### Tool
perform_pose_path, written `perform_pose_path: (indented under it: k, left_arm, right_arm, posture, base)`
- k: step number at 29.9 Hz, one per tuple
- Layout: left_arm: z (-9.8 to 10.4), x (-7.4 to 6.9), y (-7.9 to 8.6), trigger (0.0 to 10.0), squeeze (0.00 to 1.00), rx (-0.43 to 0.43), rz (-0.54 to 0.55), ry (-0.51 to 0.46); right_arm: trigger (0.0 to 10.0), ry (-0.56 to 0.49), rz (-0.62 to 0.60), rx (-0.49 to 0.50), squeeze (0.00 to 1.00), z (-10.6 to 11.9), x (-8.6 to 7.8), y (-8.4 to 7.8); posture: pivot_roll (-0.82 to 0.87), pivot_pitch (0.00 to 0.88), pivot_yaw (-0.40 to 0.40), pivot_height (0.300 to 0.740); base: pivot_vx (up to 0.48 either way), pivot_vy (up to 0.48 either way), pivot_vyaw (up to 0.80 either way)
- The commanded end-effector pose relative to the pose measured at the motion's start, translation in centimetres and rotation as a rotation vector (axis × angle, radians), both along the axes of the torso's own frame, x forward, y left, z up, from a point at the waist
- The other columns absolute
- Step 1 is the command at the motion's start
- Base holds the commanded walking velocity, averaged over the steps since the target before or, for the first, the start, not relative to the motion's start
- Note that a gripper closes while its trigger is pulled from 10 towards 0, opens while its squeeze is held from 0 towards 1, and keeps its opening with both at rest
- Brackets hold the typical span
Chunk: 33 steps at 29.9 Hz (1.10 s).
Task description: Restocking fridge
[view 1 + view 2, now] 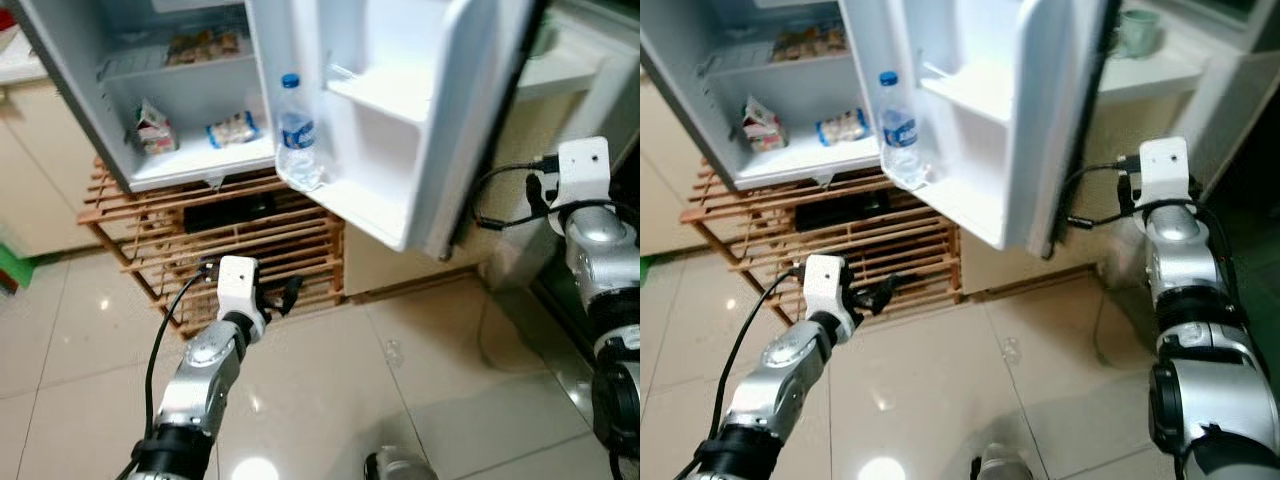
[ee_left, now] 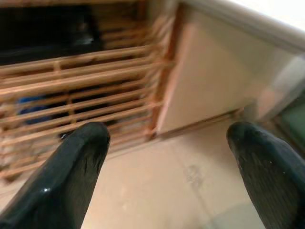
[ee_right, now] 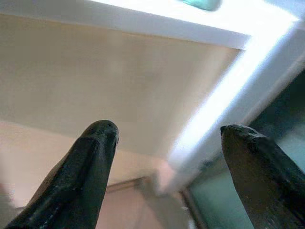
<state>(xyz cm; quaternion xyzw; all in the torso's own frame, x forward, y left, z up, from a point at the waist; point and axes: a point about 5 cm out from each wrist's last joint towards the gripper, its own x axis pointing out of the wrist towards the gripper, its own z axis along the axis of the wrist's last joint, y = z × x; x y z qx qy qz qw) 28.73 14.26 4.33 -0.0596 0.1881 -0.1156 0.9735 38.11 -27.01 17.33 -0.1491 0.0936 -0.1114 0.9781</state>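
The small fridge (image 1: 190, 150) stands open on a wooden rack (image 1: 250, 250). Its door (image 1: 420, 130) swings out to the right, and a clear water bottle (image 1: 297, 132) with a blue cap stands upright in the lower door shelf. Food packets lie on the bottom shelf (image 1: 153, 130) (image 1: 232, 128), and more lie on the shelf above (image 1: 205, 45). My left gripper (image 1: 283, 296) hangs low in front of the rack, open and empty (image 2: 171, 157). To the right of the door, behind its outer face, my right gripper (image 3: 167, 157) is open and empty too.
A black object (image 1: 225, 212) lies inside the rack under the fridge. Beige cabinets (image 1: 30, 190) stand at the left. A white counter (image 1: 1160, 70) with a green cup (image 1: 1137, 32) is behind the door. A small clear scrap (image 1: 392, 352) lies on the tiled floor.
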Motion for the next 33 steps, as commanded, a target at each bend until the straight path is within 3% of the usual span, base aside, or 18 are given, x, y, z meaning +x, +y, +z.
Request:
perform_pose_path:
  k: [1,3,5,8,11,14,16,18,19,20,21,24,25,26,27,29,31,33]
  left_arm:
    - [-1.0,-0.4,0.2,10.0,0.00,0.019,0.013,0.052]
    - [-3.0,-1.1,1.1,10.0,0.00,0.080,0.047,0.196]
    - [-3.8,-1.4,1.6,10.0,0.00,0.095,0.072,0.253]
    - [-7.5,-3.7,3.7,10.0,0.00,0.153,0.124,0.541]
    - [-8.2,-4.5,4.2,10.0,0.00,0.172,0.123,0.597]
    - [-9.7,-6.4,5.1,10.0,0.00,0.232,0.097,0.709]
    - [-10.3,-7.2,5.2,10.0,0.00,0.247,0.085,0.755]
    - [-11.5,-9.1,5.5,10.0,0.00,0.270,0.056,0.836]
    - [-11.5,-9.1,5.5,10.0,0.00,0.270,0.056,0.836]
    - [-12.0,-10.0,5.6,10.0,0.00,0.279,0.046,0.869]
    - [-12.4,-10.7,5.8,10.0,0.00,0.293,0.041,0.887]
    - [-12.1,-10.0,5.6,10.0,0.00,0.285,0.044,0.820]
    - [-11.6,-8.7,5.1,10.0,0.00,0.273,0.026,0.743]
    - [-11.6,-8.7,5.1,10.0,0.00,0.273,0.026,0.743]
    - [-10.7,-7.0,4.5,10.0,0.00,0.286,-0.012,0.635]
    - [-10.2,-6.3,4.3,10.0,0.00,0.295,-0.020,0.588]
    - [-8.5,-3.8,3.4,10.0,0.00,0.326,-0.055,0.429]
    - [-7.4,-2.6,3.0,10.0,0.00,0.334,-0.076,0.319]
  right_arm:
    - [10.0,-0.020,0.028,-0.010,0.00,0.7,0.4,0.6]
    - [10.0,-0.042,0.085,0.031,0.00,1.2,1.1,2.2]
    - [10.0,-0.051,0.105,0.048,0.00,1.3,1.3,2.7]
    - [10.0,-0.095,0.295,0.146,0.00,2.1,1.8,7.2]
    - [10.0,-0.100,0.379,0.162,0.00,2.3,1.6,9.1]
    - [10.0,-0.102,0.609,0.202,0.00,3.0,-0.1,13.6]
    - [10.0,-0.108,0.693,0.235,0.00,3.5,-1.1,15.2]
    - [10.0,-0.128,0.894,0.378,0.00,5.3,-4.0,18.0]
    - [10.0,-0.128,0.894,0.378,0.00,5.3,-4.0,18.0]
    - [10.0,-0.131,1.000,0.428,0.00,6.1,-5.6,18.9]
    - [10.0,-0.125,1.095,0.501,0.00,6.6,-7.5,18.8]
    - [10.0,-0.094,1.023,0.557,0.00,5.4,-7.6,16.7]
    - [10.0,-0.087,0.873,0.515,0.00,3.9,-6.7,14.9]
    - [10.0,-0.087,0.873,0.515,0.00,3.9,-6.7,14.9]
    - [10.0,-0.074,0.683,0.454,0.00,1.9,-5.6,12.7]
    - [10.0,-0.063,0.617,0.411,0.00,1.1,-5.4,11.9]
    - [10.0,-0.027,0.446,0.288,0.00,-1.5,-5.6,9.8]
    - [10.0,0.009,0.393,0.342,0.00,-2.5,-6.3,9.5]
  posture:
    - [-0.14,0.000,0.013,0.740]
    - [-0.14,0.000,0.014,0.740]
    - [-0.14,0.000,0.014,0.740]
    - [-0.16,0.000,0.032,0.740]
    - [-0.17,0.000,0.037,0.740]
    - [-0.18,0.000,0.052,0.740]
    - [-0.18,0.000,0.052,0.740]
    - [-0.20,0.000,0.066,0.740]
    - [-0.20,0.000,0.066,0.740]
    - [-0.20,0.000,0.066,0.740]
    - [-0.21,0.000,0.076,0.740]
    - [-0.21,0.000,0.074,0.740]
    - [-0.21,0.000,0.074,0.740]
    - [-0.21,0.000,0.074,0.740]
    - [-0.20,0.000,0.070,0.740]
    - [-0.20,0.000,0.067,0.740]
    - [-0.20,0.000,0.064,0.740]
    - [-0.19,0.000,0.062,0.740]
  base:
    - [0.000,0.000,0.00]
    - [0.000,0.000,0.00]
    - [0.000,0.000,0.00]
    - [0.000,0.000,0.00]
    - [0.000,0.000,0.00]
    - [0.000,0.000,0.00]
    - [0.000,0.000,0.00]
    - [0.000,0.000,0.00]
    - [0.000,0.000,0.00]
    - [0.000,0.000,0.00]
    - [0.000,0.000,0.00]
    - [0.000,0.000,0.00]
    - [0.000,0.000,0.00]
    - [0.000,0.000,0.00]
    - [0.000,0.000,0.00]
    - [0.000,0.000,0.00]
    - [0.000,0.000,0.00]
    - [0.000,0.000,0.00]
